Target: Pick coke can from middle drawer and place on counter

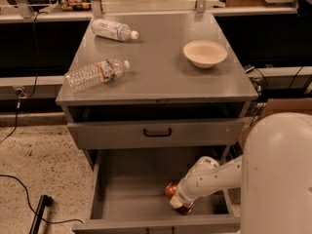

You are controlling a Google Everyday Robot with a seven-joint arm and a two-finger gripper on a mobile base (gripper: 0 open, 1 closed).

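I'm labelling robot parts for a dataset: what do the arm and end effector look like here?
The arm is smooth glossy white, built of rounded tube-like segments with a bulbous joint; no cables show, just a few small dark specks. A big rounded white shell fills the lower right corner. The end effector, down in the middle drawer at the coke can, looks pale cream.

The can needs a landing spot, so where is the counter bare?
Best patch: front right of the counter, in front of the bowl. The centre strip left of the bowl is bare too. The left side is crowded: a red-labelled bottle in front, another clear bottle behind. The gripper is down in the middle drawer, at the coke can.
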